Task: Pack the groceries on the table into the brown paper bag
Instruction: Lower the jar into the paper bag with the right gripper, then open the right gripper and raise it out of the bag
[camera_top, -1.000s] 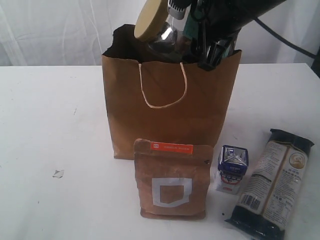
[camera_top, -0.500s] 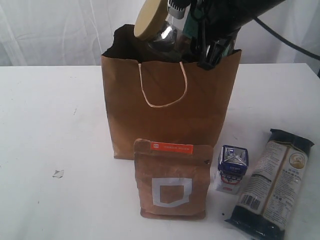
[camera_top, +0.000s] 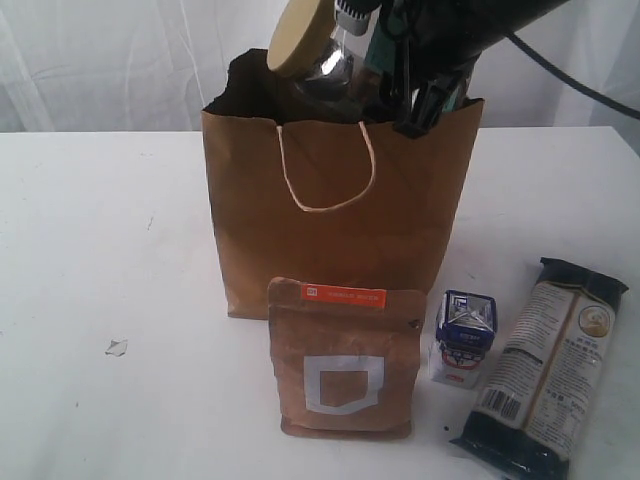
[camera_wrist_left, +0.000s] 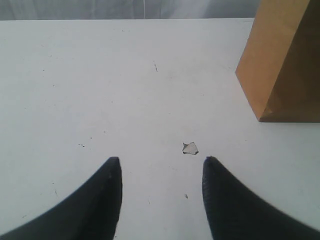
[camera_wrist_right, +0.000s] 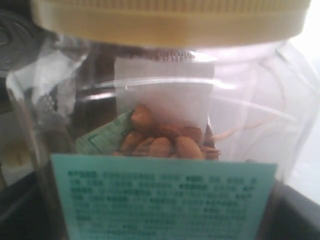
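In the exterior view, the gold-lidded clear jar (camera_top: 318, 62) was held tilted at twelve o'clock over the brown paper bag (camera_top: 340, 215), clamped by the right gripper (camera_top: 405, 95), seemingly for lowering in. On the counter (camera_top: 100, 230), the brown kraft pouch (camera_top: 345, 360) was left at six o'clock of the bag, the small blue-white carton (camera_top: 465, 335) and long dark noodle packet (camera_top: 545, 365) near four.

In the left wrist view, the left gripper (camera_wrist_left: 161, 170) was kept open and empty near a white scrap (camera_wrist_left: 190, 148), out of the way.

In the right wrist view, the frame was filled by the gripped jar.

I hold the gold-lidded jar (camera_top: 322, 62) tilted at the upright brown paper bag (camera_top: 340, 240)'s mouth; kraft pouch (camera_top: 345, 360) (standing), blue-white carton (camera_top: 465, 338) and noodle packet (camera_top: 545, 365) are on the table (camera_top: 100, 250) before it.
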